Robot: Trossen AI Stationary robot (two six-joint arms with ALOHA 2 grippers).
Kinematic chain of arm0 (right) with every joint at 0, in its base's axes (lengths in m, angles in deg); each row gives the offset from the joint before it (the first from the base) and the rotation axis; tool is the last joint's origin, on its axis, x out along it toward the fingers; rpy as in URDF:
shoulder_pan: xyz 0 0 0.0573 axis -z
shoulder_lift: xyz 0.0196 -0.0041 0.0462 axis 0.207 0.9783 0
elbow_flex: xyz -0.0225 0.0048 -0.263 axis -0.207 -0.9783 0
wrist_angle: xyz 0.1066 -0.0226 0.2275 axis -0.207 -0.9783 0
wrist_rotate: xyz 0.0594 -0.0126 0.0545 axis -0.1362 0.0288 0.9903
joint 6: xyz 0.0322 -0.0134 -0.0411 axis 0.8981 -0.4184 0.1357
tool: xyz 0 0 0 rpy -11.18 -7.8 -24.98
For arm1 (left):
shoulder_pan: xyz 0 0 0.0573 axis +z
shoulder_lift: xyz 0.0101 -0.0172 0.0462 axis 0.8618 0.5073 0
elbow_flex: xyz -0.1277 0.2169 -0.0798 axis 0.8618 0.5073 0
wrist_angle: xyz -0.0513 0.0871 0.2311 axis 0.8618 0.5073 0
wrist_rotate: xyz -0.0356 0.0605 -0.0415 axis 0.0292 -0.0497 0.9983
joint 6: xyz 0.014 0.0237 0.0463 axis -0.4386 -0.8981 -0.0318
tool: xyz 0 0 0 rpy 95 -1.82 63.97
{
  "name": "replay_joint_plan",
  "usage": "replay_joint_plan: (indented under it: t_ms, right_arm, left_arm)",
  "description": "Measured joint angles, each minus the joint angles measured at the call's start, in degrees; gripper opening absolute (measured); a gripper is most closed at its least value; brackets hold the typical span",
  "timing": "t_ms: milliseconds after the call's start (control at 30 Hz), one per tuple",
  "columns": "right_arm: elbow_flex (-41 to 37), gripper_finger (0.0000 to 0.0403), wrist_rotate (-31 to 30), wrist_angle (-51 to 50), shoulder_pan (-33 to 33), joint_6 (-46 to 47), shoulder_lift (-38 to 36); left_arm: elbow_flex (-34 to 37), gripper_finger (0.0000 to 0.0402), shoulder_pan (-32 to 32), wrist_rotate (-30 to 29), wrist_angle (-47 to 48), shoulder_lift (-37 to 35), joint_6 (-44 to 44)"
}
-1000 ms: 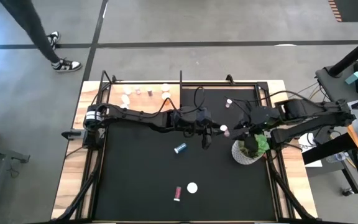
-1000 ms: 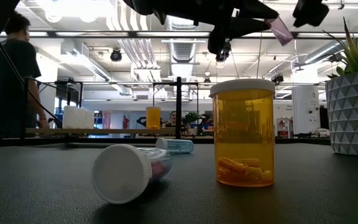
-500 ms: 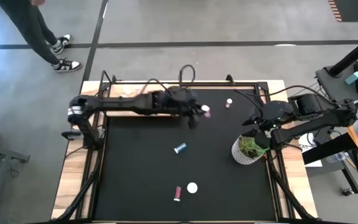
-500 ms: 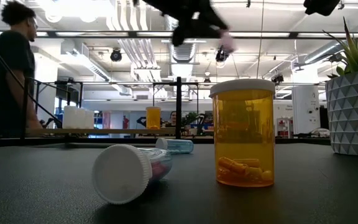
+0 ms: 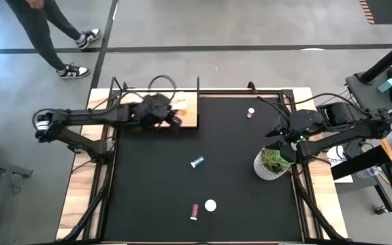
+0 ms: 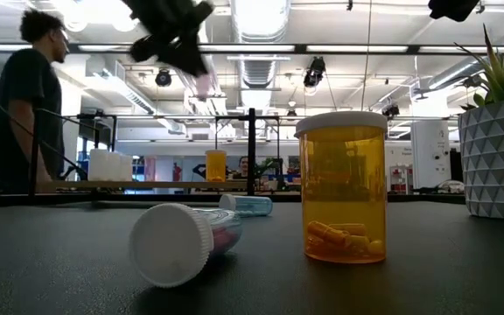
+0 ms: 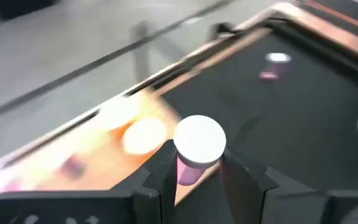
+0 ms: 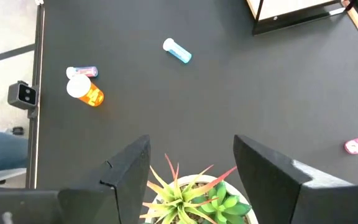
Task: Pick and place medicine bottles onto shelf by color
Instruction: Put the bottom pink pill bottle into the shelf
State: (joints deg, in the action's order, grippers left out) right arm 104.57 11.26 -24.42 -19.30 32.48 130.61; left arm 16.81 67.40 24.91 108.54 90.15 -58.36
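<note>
A: Two arms over one black worktop (image 5: 203,190), and the left one has swung a long way: a second ago it reached out to mid-mat, now its left end effector (image 5: 171,117) hangs over the shelf (image 5: 188,109) at the far left corner.

B: Carrying anything?

A: Yes, its fingers are clamped on a pink bottle (image 7: 197,149), white cap up. So that bottle has gone from the mat to above the board; by my reading, only the set-down beside the other pinks remains.

B: And the right arm?

A: The right end effector (image 8: 191,168) waits above the plant pot (image 5: 272,165), fingers spread, holding nothing.

B: Room to move?

A: Plenty mid-mat. The shelf is tighter: bottles already stand there, and its edge meets the mat just beside the carried one.

B: What's left?

A: A pink bottle standing near the far edge (image 5: 250,112), a teal bottle (image 5: 197,162) mid-mat, an orange bottle (image 5: 211,205) upright, and a toppled pink bottle (image 5: 194,212) beside it.
</note>
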Motion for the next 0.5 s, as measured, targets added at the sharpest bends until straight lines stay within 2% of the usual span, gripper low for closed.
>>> replay_joint_plan:
  t_ms: [133, 233, 367, 500]
  right_arm:
    - [0.00, 0.0219, 0.00, 0.01, 0.00, 0.00, 0.43]
    - [0.00, 0.0219, 0.00, 0.03, 0.00, 0.00, 0.78]
    - [0.00, 0.0219, 0.00, 0.03, 0.00, 0.00, 1.14]
    - [0.00, 0.0219, 0.02, 0.03, 0.00, 0.00, 1.49]
  left_arm:
    - [10.83, 0.0089, 0.01, -7.52, -1.39, -5.49, 12.21]
    - [16.91, 0.0089, 0.02, -10.76, -4.71, -8.11, 17.30]
    - [21.47, 0.0089, 0.07, -12.50, -5.35, -8.23, 22.15]
    - [23.43, 0.0089, 0.67, -13.96, -5.68, -6.96, 22.77]
